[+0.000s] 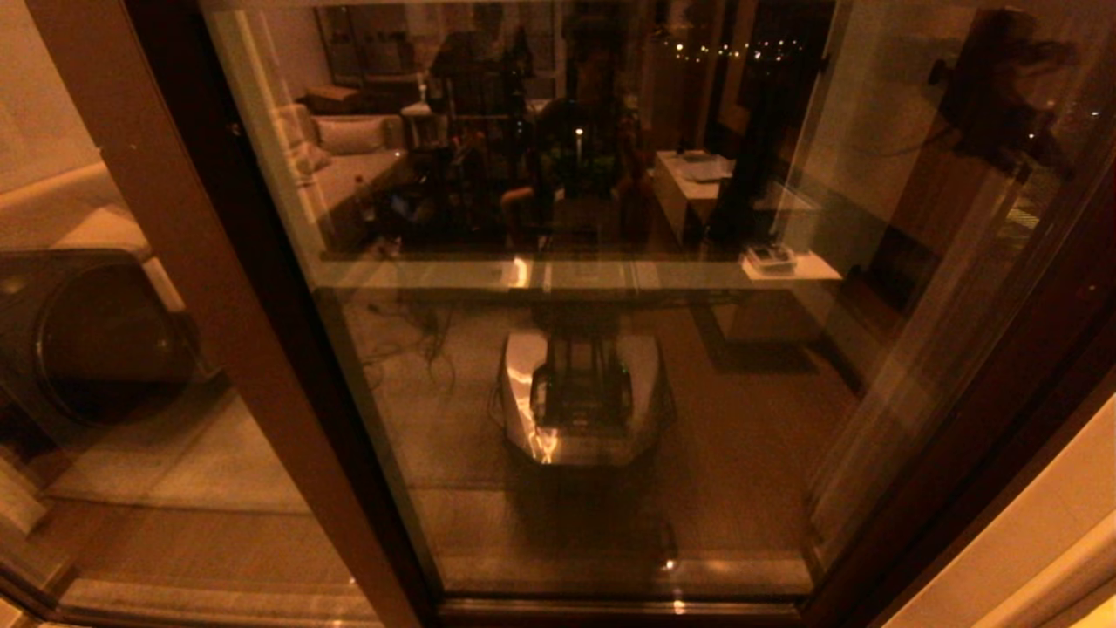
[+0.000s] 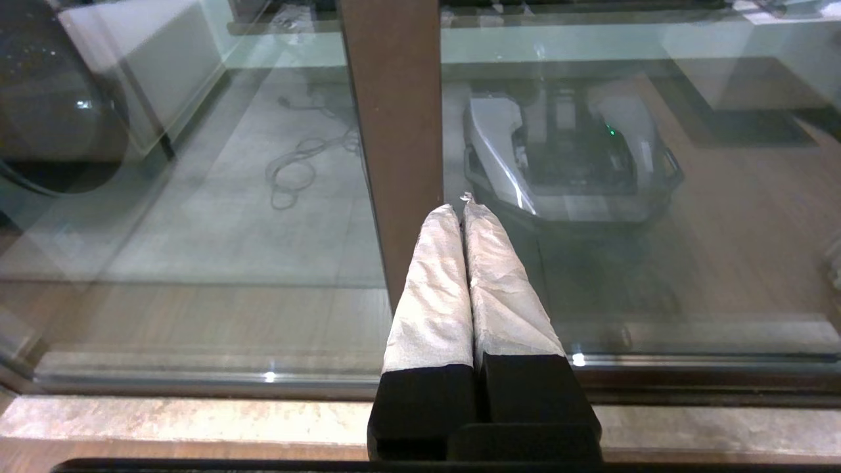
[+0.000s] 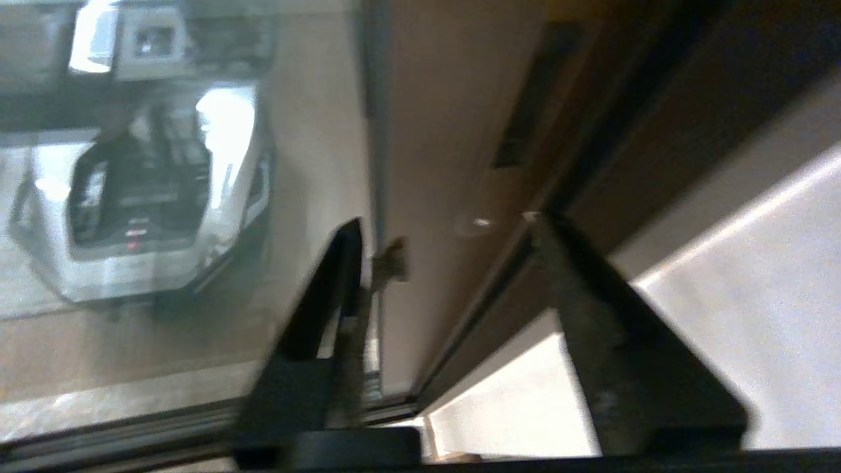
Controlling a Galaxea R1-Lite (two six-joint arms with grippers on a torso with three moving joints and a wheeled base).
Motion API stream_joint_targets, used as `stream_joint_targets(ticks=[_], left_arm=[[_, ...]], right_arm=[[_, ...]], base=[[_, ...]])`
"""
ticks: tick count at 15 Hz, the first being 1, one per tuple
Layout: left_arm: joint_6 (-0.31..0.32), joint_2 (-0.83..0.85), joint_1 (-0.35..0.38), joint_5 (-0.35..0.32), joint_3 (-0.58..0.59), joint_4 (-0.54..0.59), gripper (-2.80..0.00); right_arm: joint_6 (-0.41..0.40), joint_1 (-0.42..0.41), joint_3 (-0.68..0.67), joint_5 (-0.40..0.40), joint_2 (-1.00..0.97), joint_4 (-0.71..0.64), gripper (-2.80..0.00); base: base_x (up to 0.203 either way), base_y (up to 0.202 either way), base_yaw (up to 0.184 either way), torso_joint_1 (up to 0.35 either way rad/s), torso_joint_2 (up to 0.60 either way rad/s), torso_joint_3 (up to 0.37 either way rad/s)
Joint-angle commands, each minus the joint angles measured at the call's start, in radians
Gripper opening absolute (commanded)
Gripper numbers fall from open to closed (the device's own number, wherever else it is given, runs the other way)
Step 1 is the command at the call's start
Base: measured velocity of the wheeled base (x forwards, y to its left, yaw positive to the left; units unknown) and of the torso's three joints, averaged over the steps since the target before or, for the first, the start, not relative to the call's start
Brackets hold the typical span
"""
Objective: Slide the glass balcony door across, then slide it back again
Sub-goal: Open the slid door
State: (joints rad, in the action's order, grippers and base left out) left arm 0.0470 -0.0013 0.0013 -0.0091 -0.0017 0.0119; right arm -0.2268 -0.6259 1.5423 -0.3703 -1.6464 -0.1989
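Note:
The glass balcony door (image 1: 741, 419) fills most of the head view, a tall reflective pane, with its dark brown stile (image 1: 1003, 392) at the right. In the right wrist view that stile (image 3: 440, 131) shows a narrow recessed handle slot (image 3: 529, 98) and a small screw (image 3: 483, 223). My right gripper (image 3: 445, 223) is open just in front of the stile, below the slot, with nothing between its black fingers. My left gripper (image 2: 458, 207) is shut on nothing, its white-wrapped fingers (image 2: 433, 282) pointing low at the plain lighter-brown stile (image 2: 394, 131). Neither arm shows in the head view.
The fixed panel's lighter stile (image 1: 218, 305) slants down the left. A dark round-fronted machine (image 1: 96, 340) stands behind that glass. A pale wall (image 1: 1046, 532) lies right of the door's frame. The floor track (image 1: 610, 604) and a stone threshold (image 2: 164, 420) run along the bottom. The pane mirrors my base (image 1: 580, 401).

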Motion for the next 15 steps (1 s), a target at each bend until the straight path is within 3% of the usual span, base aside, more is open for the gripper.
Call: stream_joint_targets(ticks=[1, 9, 15], left_arm=[[0.001, 0.0, 0.0, 0.0, 0.0, 0.0, -2.8], [0.001, 0.0, 0.0, 0.0, 0.0, 0.0, -2.8], [0.001, 0.0, 0.0, 0.0, 0.0, 0.0, -2.8]], right_arm=[[0.0, 0.006, 0.001, -0.009, -0.003, -0.001, 0.0], [0.022, 0.002, 0.045, -0.12, -0.075, 0.0, 0.0], [0.039, 0.002, 0.087, -0.122, -0.114, 0.0, 0.0]], base=[[0.0, 0.0, 0.0, 0.0, 0.0, 0.0], [0.0, 0.0, 0.0, 0.0, 0.0, 0.0], [0.0, 0.0, 0.0, 0.0, 0.0, 0.0]])
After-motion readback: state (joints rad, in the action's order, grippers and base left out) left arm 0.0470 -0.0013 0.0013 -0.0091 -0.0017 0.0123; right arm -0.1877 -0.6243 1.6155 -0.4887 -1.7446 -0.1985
